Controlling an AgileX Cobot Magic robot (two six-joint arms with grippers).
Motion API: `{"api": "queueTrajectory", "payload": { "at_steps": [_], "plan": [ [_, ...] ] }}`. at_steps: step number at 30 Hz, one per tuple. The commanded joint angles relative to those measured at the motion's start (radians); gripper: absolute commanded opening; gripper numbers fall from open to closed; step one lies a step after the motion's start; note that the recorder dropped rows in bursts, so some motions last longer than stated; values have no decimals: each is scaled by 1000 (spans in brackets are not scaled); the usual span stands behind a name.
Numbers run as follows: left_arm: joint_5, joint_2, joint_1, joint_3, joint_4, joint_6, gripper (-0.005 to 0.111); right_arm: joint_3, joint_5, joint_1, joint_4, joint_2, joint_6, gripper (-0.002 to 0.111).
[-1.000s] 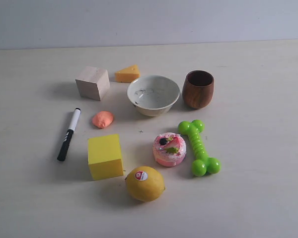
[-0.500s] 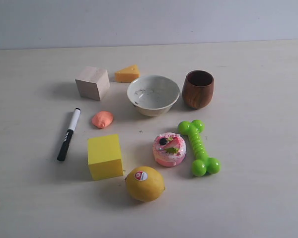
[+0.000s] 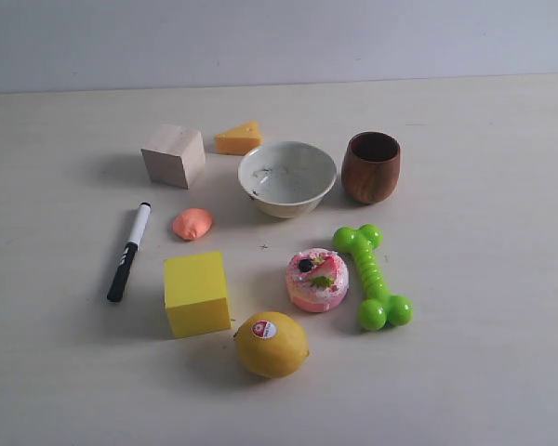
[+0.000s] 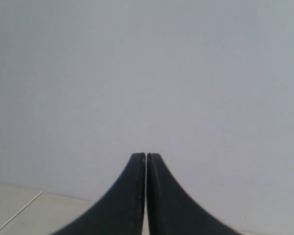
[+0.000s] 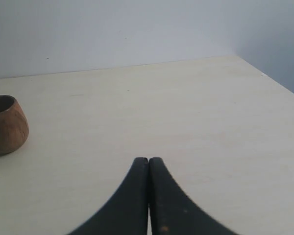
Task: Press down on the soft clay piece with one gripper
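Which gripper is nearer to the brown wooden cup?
Right, likely. The right gripper has the brown wooden cup ahead, off to one side; the left gripper faces only wall.

In my exterior view, the back row runs left to right: block (image 3: 174, 155), cheese wedge (image 3: 238, 138), bowl (image 3: 287, 177), cup (image 3: 371, 166). The soft clay piece (image 3: 192, 223) lies between the marker (image 3: 129, 251) on its left and the bowl, behind the cube (image 3: 196, 293). I read the lemon (image 3: 272, 344) as nearest, with the cake toy (image 3: 317, 279) and then the bone toy (image 3: 372, 276) right of the cube.

soft, even, fairly bright light. in the exterior view, faint diffuse shadows spill toward nine o'clock from the wooden cube (image 3: 174, 154) and yellow block (image 3: 196, 293), so light comes from about three o'clock. the left gripper (image 4: 146, 155) and right gripper (image 5: 148, 159) go out of focus nearest their lenses.
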Motion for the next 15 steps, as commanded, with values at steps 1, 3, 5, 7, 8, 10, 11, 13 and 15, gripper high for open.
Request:
{"api": "queueTrajectory", "payload": {
  "at_steps": [1,3,5,7,8,10,11,13,15],
  "plan": [
    [-13,127,-51,-92,11,-54,4,5,-6,1,-3,-5,-3,0],
    [-13,200,-98,-136,11,-71,4,5,-6,1,-3,-5,-3,0],
    [-11,268,-151,-179,13,-69,4,5,-6,1,-3,-5,-3,0],
    [5,337,-212,-216,14,-49,4,5,-6,1,-3,-5,-3,0],
    [17,376,-247,-238,14,-33,4,5,-6,1,-3,-5,-3,0],
    [54,458,-318,-280,14,1,4,5,-6,1,-3,-5,-3,0],
    [80,501,-352,-306,14,22,4,5,-6,1,-3,-5,-3,0],
    [130,571,-399,-354,14,58,4,5,-6,1,-3,-5,-3,0],
    [194,659,-448,-409,14,68,4,5,-6,1,-3,-5,-3,0]
  ]
}}
